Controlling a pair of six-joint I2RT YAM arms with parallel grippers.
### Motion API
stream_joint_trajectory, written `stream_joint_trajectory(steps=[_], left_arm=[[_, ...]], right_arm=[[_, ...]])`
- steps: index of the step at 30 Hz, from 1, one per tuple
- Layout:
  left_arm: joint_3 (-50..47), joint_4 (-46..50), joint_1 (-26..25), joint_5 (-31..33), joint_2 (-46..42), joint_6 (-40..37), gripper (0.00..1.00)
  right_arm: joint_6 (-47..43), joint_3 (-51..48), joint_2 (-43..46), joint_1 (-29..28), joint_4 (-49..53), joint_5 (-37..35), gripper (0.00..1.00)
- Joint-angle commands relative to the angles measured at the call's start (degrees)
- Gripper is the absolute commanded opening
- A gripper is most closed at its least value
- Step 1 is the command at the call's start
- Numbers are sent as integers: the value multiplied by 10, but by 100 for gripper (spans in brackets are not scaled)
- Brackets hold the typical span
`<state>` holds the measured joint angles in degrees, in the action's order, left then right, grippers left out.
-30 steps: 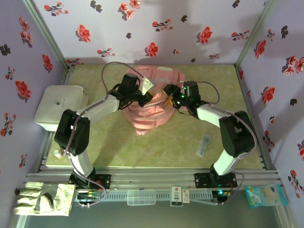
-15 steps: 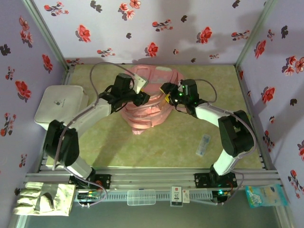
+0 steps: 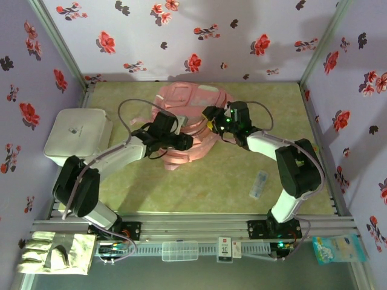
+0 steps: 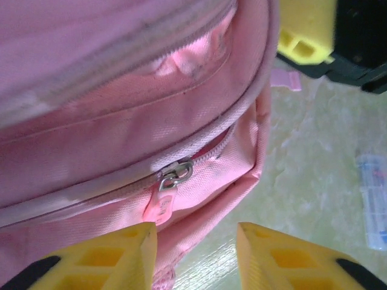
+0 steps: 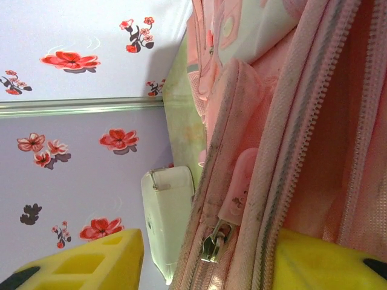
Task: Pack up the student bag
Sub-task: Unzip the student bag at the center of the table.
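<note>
Item 1, student bag (image 3: 192,104): soft, pink, lying mid-table toward the far side; I cannot see inside.
Item 2, white box (image 3: 77,136): closed, at the left edge.
Setting: green table (image 3: 205,187), flowered walls (image 3: 145,24).
Bag detail: grubby zips, metal pulls.
I see my left gripper (image 4: 196,257) narrowly parted below a zip pull (image 4: 163,199), holding nothing, and my right gripper (image 5: 205,266) wide, astride a zip edge, unclamped.

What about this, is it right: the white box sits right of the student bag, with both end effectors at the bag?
No: the top external view shows the white box left of the student bag; the left end effector and right end effector are at the bag.
</note>
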<state>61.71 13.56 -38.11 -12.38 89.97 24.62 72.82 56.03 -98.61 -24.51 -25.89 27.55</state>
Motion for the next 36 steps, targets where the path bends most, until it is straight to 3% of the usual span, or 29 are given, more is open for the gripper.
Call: stream_joint_trajectory(steps=[1,6,11,19,24,32,36], left_arm=[[24,0,-3,28,28,37,36],[22,-11,-5,83,40,44,32],[19,-51,-5,74,49,62,32],[14,-53,-5,116,52,93,14],[10,-35,-4,135,40,85,1],[-12,3,24,135,9,31,0],[-46,6,52,126,-20,-22,0]], right_arm=[[12,17,-3,-8,-51,22,52],[16,20,-8,-11,-58,24,52],[24,20,-14,-12,-67,28,52],[24,10,-14,-12,-68,22,48],[19,2,-13,-8,-53,-2,38],[8,-6,-22,15,-56,-38,14],[-20,-10,-21,33,-48,-54,8]])
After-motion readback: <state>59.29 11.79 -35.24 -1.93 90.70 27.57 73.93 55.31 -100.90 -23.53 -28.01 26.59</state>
